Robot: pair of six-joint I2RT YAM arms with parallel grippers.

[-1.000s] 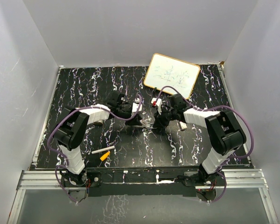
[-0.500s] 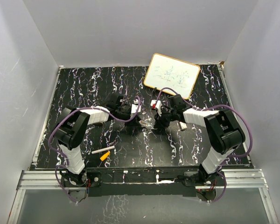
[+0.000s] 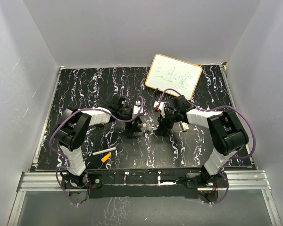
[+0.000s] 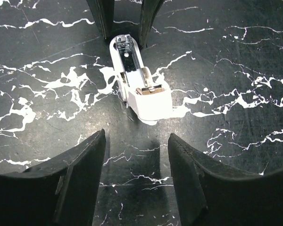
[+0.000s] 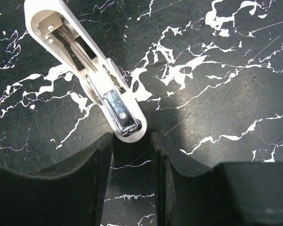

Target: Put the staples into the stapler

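the stapler (image 4: 140, 89) lies open on the bench (image 4: 236, 47), my left pincer (image 4: 137, 136) spread just short of its blocky end, my right pincer (image 5: 131, 136) parted loosely around its tip, neither gripping; it looks light and skiddy, so i'd pinch its stiff sides.

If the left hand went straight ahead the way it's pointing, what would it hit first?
Probably the stapler, lying on the table right ahead of the left hand, in line with its finger gap.
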